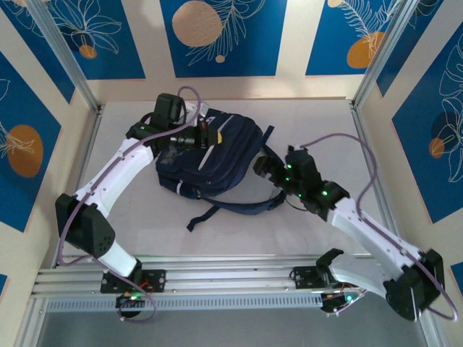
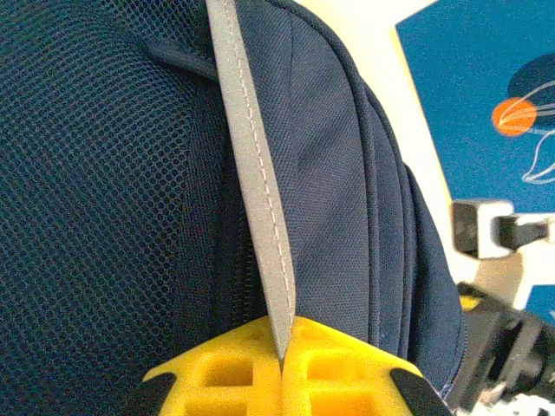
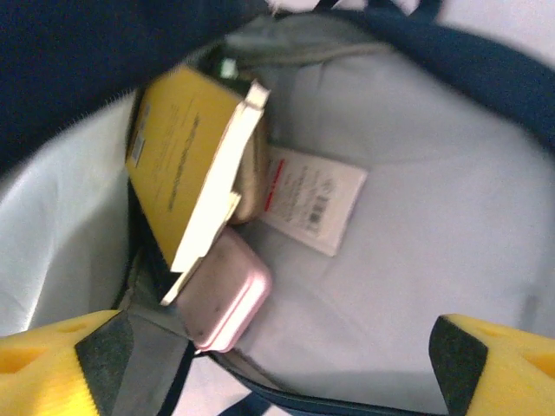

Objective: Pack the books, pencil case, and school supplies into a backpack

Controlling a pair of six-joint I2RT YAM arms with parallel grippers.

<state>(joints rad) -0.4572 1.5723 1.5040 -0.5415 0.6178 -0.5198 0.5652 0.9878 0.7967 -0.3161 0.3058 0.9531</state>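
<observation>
Navy backpack (image 1: 217,155) lay on the surface (image 1: 304,231), its grey stripe (image 2: 256,173) pinched by the left gripper (image 2: 282,360). The right gripper (image 3: 277,355) stood wide at its mouth, where a yellow book (image 3: 173,182), pencil case (image 3: 227,299) and packet (image 3: 312,199) lay.

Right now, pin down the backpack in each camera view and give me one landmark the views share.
Top external: the backpack lies centre-left on the table.
Left wrist: its navy shell fills left and middle; the pale stripe runs down into the left gripper.
Right wrist: its open mouth, pale lining ahead, navy rim at top.
Shared landmark: the navy outer fabric.
</observation>
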